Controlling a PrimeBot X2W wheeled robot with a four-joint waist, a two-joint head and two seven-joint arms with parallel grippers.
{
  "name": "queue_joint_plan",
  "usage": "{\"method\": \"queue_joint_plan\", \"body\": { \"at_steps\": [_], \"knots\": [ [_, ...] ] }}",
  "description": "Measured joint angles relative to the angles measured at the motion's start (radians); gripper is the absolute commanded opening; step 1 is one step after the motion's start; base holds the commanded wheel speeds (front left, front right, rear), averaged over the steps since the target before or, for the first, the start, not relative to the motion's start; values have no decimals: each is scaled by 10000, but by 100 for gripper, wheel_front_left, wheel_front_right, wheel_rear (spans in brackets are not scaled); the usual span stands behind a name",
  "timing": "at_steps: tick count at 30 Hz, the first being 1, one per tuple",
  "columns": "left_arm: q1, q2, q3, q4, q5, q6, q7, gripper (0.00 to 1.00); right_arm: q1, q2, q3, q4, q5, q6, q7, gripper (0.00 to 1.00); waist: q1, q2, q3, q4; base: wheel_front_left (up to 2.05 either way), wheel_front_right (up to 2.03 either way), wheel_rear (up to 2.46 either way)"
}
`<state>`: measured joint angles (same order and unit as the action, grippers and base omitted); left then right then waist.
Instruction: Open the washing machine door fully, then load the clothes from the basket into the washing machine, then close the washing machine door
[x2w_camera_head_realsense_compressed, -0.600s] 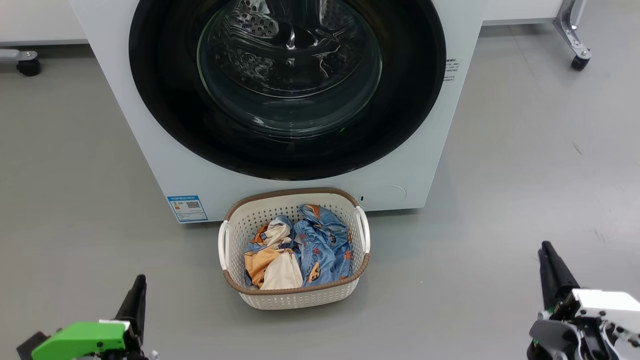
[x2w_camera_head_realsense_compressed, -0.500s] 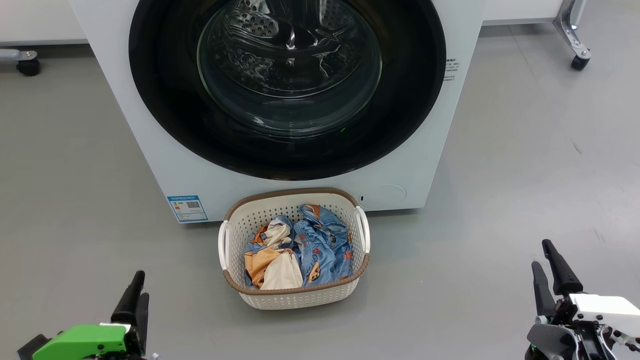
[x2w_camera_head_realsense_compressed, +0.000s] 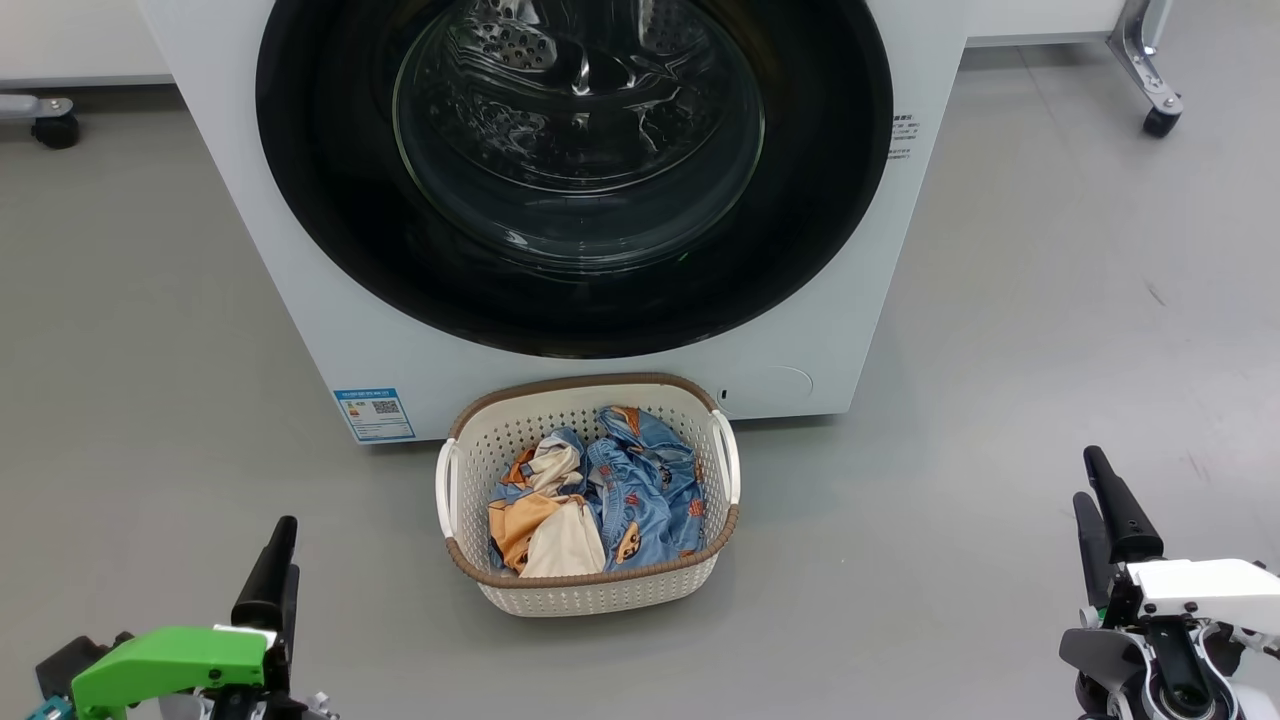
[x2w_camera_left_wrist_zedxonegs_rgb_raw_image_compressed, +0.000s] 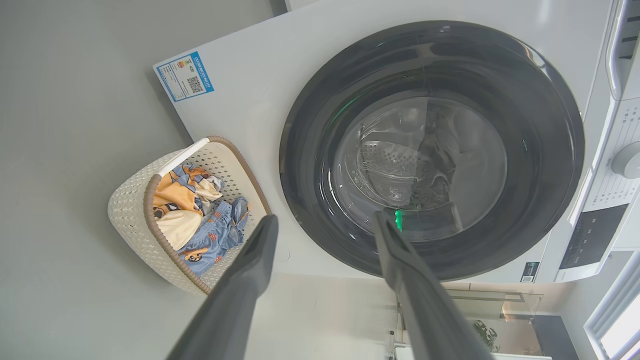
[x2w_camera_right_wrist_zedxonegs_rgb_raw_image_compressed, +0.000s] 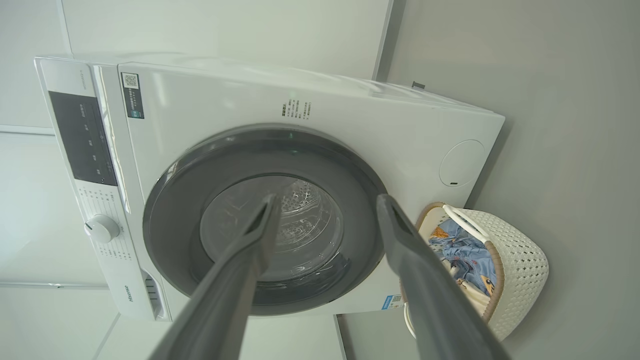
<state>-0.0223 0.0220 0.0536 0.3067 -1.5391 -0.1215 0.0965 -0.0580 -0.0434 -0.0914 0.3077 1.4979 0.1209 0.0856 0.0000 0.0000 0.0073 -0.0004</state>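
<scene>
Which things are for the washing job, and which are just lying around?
For the job: big white front-loading washing machine; round glossy black door with glass bowl; cream perforated plastic basket with brown rim; blue and orange printed clothes.
Just lying about: black caster wheel on a metal leg, far right; black caster wheel, far left.

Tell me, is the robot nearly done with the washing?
Not nearly. Done: nothing, the door is shut and the clothes lie in the basket. In hand: nothing, the left gripper and right gripper are open and empty, back from the machine. Left: open the door, load the clothes, shut the door.
</scene>
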Motion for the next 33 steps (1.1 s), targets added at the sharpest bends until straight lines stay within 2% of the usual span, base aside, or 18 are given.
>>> {"method": "queue_joint_plan", "body": {
  "at_steps": [9, 22, 33],
  "knots": [
    [-212, 345, -431, -115, 802, 0, -451, 100, -209, -343, 535, -115, -1126, 0, -397, 100, 0, 0, 22, -4, 0, 0, 0],
    [-478, 886, -1331, -86, 2566, 0, -1110, 100, -507, -878, 1398, -113, -3124, -4, -965, 100, 0, 0, 31, 5, 0, 0, 0],
    [-840, 1287, -1944, 54, 4096, 0, -1540, 100, -828, -1170, 2048, -104, -4669, -190, -1388, 100, 0, 0, 37, 15, 0, 0, 0]
  ]
}}
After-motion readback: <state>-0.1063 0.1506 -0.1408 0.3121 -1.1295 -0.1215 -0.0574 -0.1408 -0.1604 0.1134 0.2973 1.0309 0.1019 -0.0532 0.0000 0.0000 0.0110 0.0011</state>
